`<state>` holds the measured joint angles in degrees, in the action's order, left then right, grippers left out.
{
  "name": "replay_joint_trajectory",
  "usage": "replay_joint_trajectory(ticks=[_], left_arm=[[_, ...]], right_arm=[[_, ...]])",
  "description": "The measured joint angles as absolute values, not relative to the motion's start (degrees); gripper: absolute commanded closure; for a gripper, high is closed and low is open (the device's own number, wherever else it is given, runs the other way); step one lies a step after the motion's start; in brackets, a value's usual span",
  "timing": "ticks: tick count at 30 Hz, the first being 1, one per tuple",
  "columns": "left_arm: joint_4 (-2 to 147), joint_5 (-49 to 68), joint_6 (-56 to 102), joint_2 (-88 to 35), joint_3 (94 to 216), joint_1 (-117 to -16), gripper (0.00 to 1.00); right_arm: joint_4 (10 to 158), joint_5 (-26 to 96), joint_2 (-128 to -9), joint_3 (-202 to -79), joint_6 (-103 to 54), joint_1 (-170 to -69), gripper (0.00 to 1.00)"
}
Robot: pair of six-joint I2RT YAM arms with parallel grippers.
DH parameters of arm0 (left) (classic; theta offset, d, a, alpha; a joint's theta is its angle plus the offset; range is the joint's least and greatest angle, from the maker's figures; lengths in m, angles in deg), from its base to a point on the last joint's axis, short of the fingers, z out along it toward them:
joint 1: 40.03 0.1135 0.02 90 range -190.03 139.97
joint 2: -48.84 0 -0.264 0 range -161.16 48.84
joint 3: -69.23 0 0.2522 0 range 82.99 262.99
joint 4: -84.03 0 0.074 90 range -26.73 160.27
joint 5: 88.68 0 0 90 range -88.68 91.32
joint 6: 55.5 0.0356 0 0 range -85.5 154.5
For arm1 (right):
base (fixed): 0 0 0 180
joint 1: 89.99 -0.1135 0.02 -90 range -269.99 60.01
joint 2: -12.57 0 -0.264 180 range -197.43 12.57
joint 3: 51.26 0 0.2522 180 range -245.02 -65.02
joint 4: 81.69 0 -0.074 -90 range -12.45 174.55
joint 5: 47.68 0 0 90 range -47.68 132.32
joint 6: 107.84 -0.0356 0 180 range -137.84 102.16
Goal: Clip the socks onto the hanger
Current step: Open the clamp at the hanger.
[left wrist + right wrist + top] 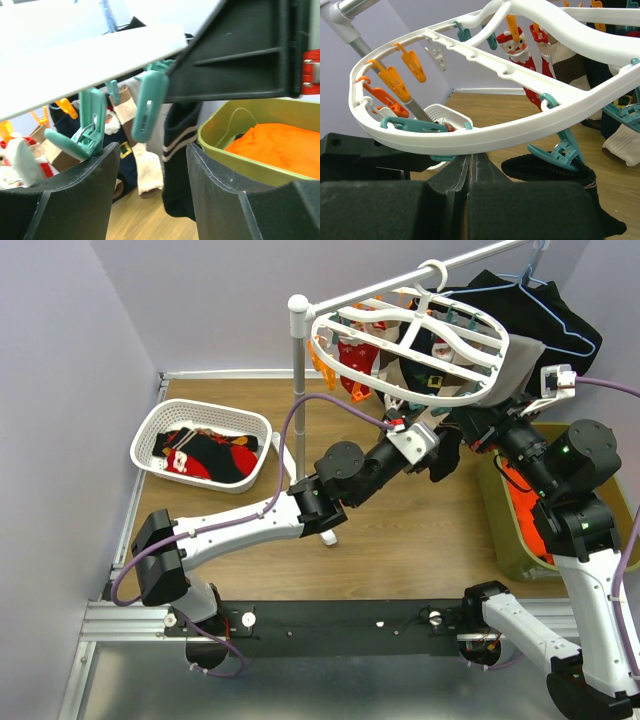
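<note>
The white oval hanger (pixel 492 368) hangs from a rail, with festive socks (pixel 355 358) clipped under it. A black sock (pixel 447 456) hangs below its near rim. My left gripper (pixel 430 445) is open and empty just under that rim; in the left wrist view (pixel 152 160) a teal clip (pixel 147 107) hangs above its gap and the striped black sock (pixel 177 165) lies beyond. My right gripper (pixel 478 426) is shut under the rim (pixel 485 137); in the right wrist view (pixel 472 156) its tips touch the frame. A teal clip (pixel 560 150) grips the black sock (pixel 555 172).
A white lattice basket (pixel 160 425) at left holds more socks (pixel 205 455). A metal pole (pixel 298 350) stands beside the hanger. A green bin (pixel 505 540) with orange cloth (pixel 525 515) sits at right. A black garment (pixel 530 310) hangs behind on a blue wire hanger.
</note>
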<state>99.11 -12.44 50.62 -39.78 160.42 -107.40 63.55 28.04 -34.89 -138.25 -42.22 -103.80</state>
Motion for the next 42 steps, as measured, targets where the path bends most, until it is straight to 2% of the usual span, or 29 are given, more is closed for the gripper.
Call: replay_joint_trajectory(ticks=[8,11,24,27,30,31,33,34,36,37,40,42], left_arm=[[100.55,-12.61,52.19,-39.78,160.44,-106.46,0.36],[101.12,-12.57,52.89,-39.80,160.51,-106.35,0.40],[103.61,-10.77,55.12,-42.31,163.24,-106.35,0.61],[103.70,-10.32,55.27,-42.68,163.24,-106.35,0.68],[103.85,-10.03,55.45,-42.86,163.24,-106.14,0.80],[103.85,-9.83,55.49,-42.88,163.24,-106.09,0.86],[103.81,-9.68,55.21,-42.90,163.24,-106.09,0.91],[103.83,-9.68,55.16,-42.90,163.24,-106.09,0.96],[103.90,-9.64,54.57,-42.90,163.24,-106.09,0.97],[103.92,-9.62,54.27,-42.90,163.24,-106.09,0.98],[103.92,-9.62,53.26,-42.90,163.24,-106.09,0.98],[103.92,-9.62,52.80,-42.90,163.24,-106.09,0.98]], right_arm=[[63.53,27.78,-34.91,-138.25,-42.27,-103.80,0.94],[63.53,27.65,-34.93,-138.25,-42.27,-103.80,0.94],[63.49,26.99,-34.93,-138.32,-42.90,-103.80,0.94],[63.40,26.60,-35.06,-138.73,-42.92,-103.80,0.92],[62.88,26.47,-35.04,-138.91,-42.90,-103.77,0.86],[62.79,26.44,-35.04,-139.04,-42.86,-103.75,0.81],[62.31,26.44,-35.04,-139.41,-42.83,-103.75,0.76],[61.98,26.36,-35.04,-139.61,-42.75,-103.75,0.69],[61.26,26.14,-34.82,-140.02,-42.53,-103.75,0.64],[61.00,26.07,-34.63,-140.13,-42.18,-103.75,0.57],[60.30,25.92,-34.12,-140.53,-41.57,-103.75,0.46],[60.10,25.64,-33.58,-140.55,-41.09,-103.75,0.43]])
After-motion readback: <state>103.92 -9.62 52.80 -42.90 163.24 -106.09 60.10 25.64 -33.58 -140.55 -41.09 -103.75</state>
